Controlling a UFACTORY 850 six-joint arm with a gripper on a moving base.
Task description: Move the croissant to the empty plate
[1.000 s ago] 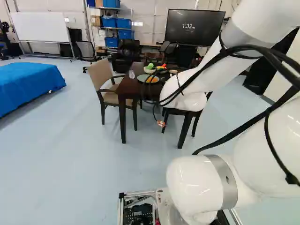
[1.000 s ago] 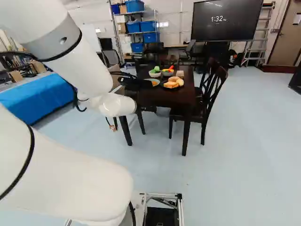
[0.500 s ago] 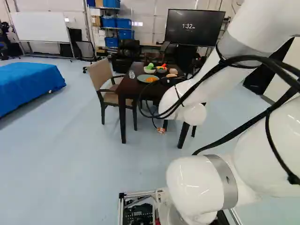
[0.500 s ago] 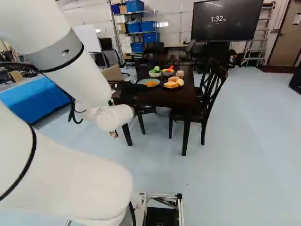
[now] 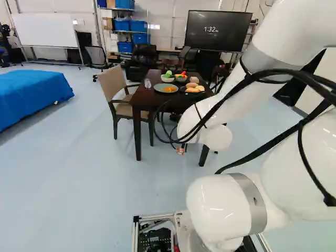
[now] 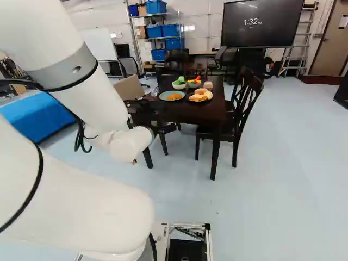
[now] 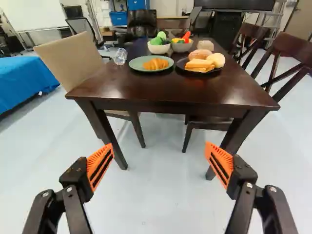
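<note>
My gripper (image 6: 143, 111) is a dark shape beyond the white wrist, low at the table's near left side in the right base view. In the wrist view the gripper (image 7: 159, 155) stands wide open, with nothing between its orange pads. The croissant (image 7: 156, 64) lies on a green plate (image 7: 138, 67) on the dark table (image 7: 161, 92), ahead of the gripper and well away from it. Beside it, a black plate (image 7: 181, 67) bears a sandwich-like piece (image 7: 199, 65) and several bread rolls (image 7: 216, 60). Both plates in sight hold food.
Two bowls of toy vegetables (image 7: 159, 48) (image 7: 182, 47) stand behind the plates. A clear plastic vessel (image 7: 120, 56) is near the table's side edge. A beige chair (image 7: 73, 58) and dark chairs (image 7: 287, 58) flank the table. A blue-covered surface (image 5: 34, 94) lies at the left.
My arm has shifted slightly, with its gripper at about the same height now. The plates and bread show more freely in the left base view. The base has not moved.
</note>
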